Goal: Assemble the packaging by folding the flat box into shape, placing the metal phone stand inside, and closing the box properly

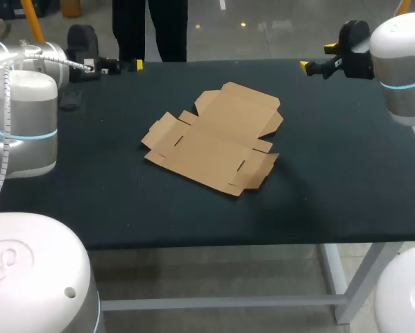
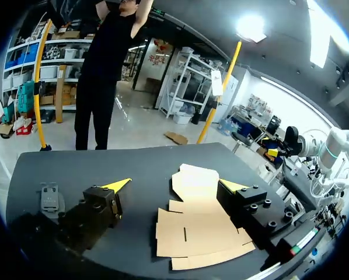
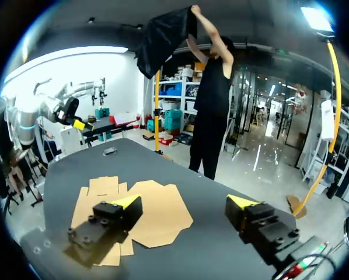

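The flat brown cardboard box [image 1: 214, 135] lies unfolded in the middle of the dark surface [image 1: 346, 173]. It looks light, thin and bendy, so an edge flap seems best to pinch. A small grey metal stand [image 2: 49, 198] lies well apart from it, beside the left hand [image 2: 175, 185]. The left hand and the right hand [image 3: 182, 201] both have their fingers wide apart and hold nothing.

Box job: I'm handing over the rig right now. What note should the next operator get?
Left gripper: open, empty, at the far left edge of the table.
Right gripper: open, empty, at the far right edge.
Box: flat, unfolded, mid-table.
Phone stand: seemingly the small grey piece lying beside the left gripper.
Done: nothing yet.
Left: fold the box, put the stand in, close it.
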You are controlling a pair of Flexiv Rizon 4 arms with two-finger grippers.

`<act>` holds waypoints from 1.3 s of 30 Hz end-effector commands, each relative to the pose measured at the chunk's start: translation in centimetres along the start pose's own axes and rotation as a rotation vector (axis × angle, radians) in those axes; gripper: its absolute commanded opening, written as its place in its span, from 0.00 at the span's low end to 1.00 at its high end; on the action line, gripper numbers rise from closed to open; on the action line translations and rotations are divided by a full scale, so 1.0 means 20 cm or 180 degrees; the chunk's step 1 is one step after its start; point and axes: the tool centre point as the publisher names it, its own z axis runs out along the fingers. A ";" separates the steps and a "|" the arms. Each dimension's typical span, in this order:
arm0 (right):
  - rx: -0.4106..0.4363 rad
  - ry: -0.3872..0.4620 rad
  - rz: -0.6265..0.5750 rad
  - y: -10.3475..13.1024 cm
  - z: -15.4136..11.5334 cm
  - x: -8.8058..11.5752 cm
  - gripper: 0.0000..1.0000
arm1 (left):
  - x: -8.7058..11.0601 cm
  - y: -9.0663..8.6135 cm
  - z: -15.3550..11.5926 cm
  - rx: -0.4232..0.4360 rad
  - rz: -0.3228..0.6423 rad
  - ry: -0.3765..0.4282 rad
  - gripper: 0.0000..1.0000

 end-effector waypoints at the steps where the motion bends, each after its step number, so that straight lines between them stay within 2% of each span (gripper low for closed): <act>1: 0.0646 0.0027 0.0261 0.01 -0.06 0.00 1.00 | 0.04 0.01 -0.06 -0.0678 -0.0095 -0.0110 1.00; 8: 0.1042 0.0120 0.0863 -0.09 -0.15 0.02 1.00 | 0.07 0.12 -0.13 -0.1143 -0.0255 -0.0100 1.00; 13: 0.1316 0.0019 0.1100 -0.15 -0.19 0.06 1.00 | 0.07 0.21 -0.15 -0.1388 -0.0441 -0.0106 1.00; 15: 0.1408 0.0053 0.1184 -0.17 -0.21 0.08 1.00 | 0.06 0.24 -0.16 -0.1479 -0.0542 -0.0183 1.00; 19: 0.1578 0.0055 0.1286 -0.21 -0.24 0.12 1.00 | 0.05 0.30 -0.19 -0.1664 -0.0782 -0.0093 1.00; 20: 0.1609 0.0054 0.1286 -0.22 -0.25 0.13 1.00 | 0.05 0.31 -0.20 -0.1729 -0.0823 -0.0145 1.00; 39: 0.1638 0.0038 0.1283 -0.24 -0.26 0.14 1.00 | 0.05 0.31 -0.20 -0.1729 -0.0823 -0.0145 1.00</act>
